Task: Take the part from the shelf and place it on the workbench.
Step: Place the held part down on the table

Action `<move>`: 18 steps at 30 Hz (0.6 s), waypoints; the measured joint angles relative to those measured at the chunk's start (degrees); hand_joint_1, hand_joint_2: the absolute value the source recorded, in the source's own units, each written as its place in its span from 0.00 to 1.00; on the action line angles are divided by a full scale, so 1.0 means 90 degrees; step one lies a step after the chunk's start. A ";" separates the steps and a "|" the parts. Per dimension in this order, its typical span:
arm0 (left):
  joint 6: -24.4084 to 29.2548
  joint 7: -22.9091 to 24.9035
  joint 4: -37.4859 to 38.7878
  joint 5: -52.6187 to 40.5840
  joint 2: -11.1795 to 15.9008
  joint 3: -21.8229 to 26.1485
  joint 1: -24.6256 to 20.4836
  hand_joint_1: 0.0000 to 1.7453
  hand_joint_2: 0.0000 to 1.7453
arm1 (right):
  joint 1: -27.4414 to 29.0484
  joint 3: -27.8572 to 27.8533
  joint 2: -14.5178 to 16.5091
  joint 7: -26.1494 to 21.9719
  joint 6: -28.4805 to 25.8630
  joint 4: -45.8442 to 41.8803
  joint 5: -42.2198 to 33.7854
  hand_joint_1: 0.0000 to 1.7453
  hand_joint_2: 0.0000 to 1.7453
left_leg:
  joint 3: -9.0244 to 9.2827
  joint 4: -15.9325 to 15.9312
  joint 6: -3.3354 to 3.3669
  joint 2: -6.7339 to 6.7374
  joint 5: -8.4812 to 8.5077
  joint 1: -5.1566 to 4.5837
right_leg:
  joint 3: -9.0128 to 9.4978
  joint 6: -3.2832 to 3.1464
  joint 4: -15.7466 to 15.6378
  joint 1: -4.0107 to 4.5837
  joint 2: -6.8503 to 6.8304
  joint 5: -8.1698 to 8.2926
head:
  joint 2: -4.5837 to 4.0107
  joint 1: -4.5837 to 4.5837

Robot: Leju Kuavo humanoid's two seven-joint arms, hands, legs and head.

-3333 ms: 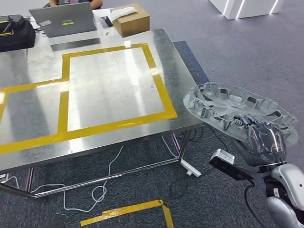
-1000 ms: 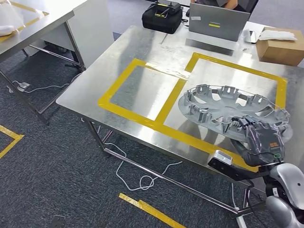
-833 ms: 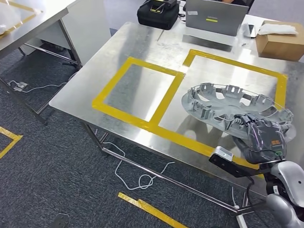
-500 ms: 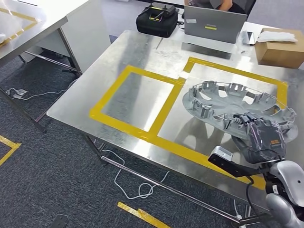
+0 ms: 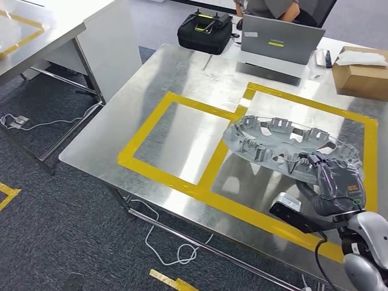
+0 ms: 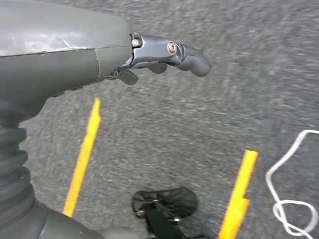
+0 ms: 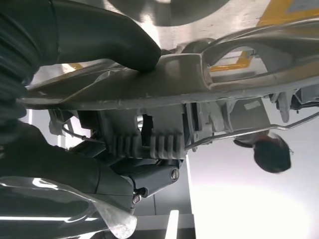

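Head view: the right hand grips the rim of the silver wheel cover, holding it tilted above the steel surface, over the larger yellow-taped square. A smaller taped square lies beside it. At the far edge sit a laptop, a black case and a cardboard box; a person sits behind the laptop.

The right wrist view shows the thumb pressed on one face of the rim and dark fingers under its ribbed clips.

The left wrist view shows the left hand over grey carpet with yellow floor tape and a white cable, its fingers loosely extended, holding nothing.
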 joint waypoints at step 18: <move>0.0047 -0.0121 0.0192 -0.0007 0.0058 -0.0024 -0.0083 0.00 1.00 | 0.0125 -0.0132 -0.0013 0.0170 0.0386 0.0008 -0.0646 1.00 1.00 | -0.0268 0.0017 -0.0185 -0.0062 0.0114 0.0033 | 0.0323 -0.0200 -0.0270 -0.0006 0.0271 -0.0025 | 0.0000 -0.0021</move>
